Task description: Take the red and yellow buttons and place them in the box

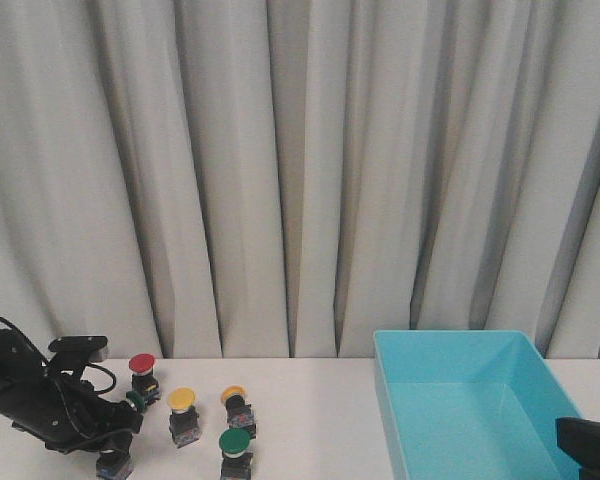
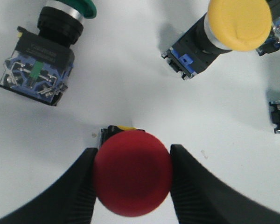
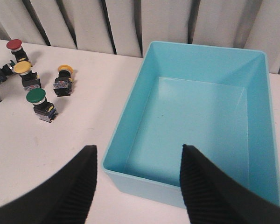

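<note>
Left wrist view only: left gripper [image 2: 133, 184] has its black fingers [image 2: 74, 186] against both sides of a red button [image 2: 132, 179], round red cap, dark body with a yellow bit peeking behind. The front view hides this button behind the arm; only a dark body shows at the gripper tip. Nearby in the wrist view: a yellow button [image 2: 238, 23] standing upright, a green button [image 2: 46, 56] lying over with blue-edged block.

Right wrist view: right gripper [image 3: 137, 186] spread wide, holding nothing, hovering over the near wall of the box [image 3: 130, 98], turquoise, low sloped walls. It sits on the white table [image 1: 310, 420], right side, well apart from the button cluster at left.
</note>
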